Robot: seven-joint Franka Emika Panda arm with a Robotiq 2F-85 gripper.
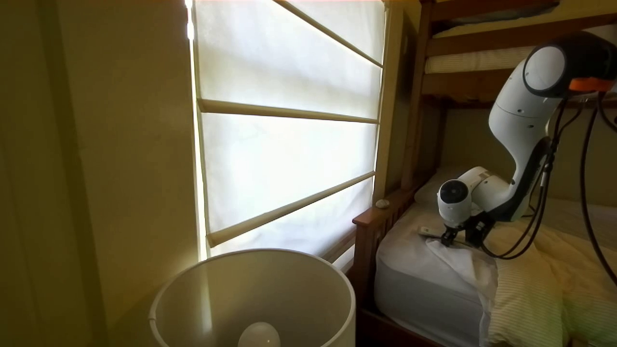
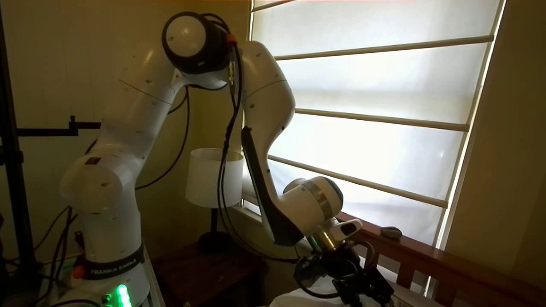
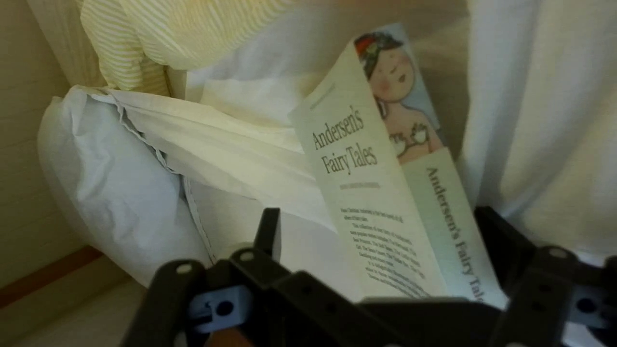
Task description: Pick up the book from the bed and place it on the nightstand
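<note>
In the wrist view the book point(image 3: 366, 193), titled "Andersen's Fairy Tales", lies between the spread fingers of my gripper point(image 3: 378, 219). Its pale page and green strip face the camera, and its near end is hidden by the gripper body. Bare sheet shows between the book and the left finger point(image 3: 269, 231). The right finger point(image 3: 499, 241) is right beside the book's edge; whether they touch I cannot tell. An exterior view shows the gripper point(image 1: 461, 239) low over the bed point(image 1: 424, 284). A dark brown nightstand point(image 2: 204, 273) stands beyond the arm, partly hidden.
A white-shaded lamp point(image 2: 213, 179) stands on the nightstand. The wooden bed rail point(image 2: 443, 260) runs along the window side, with a small stone-like object point(image 2: 391, 232) on top. Rumpled striped bedding point(image 1: 535, 294) lies beside the gripper, and cables point(image 1: 544, 193) hang from the arm.
</note>
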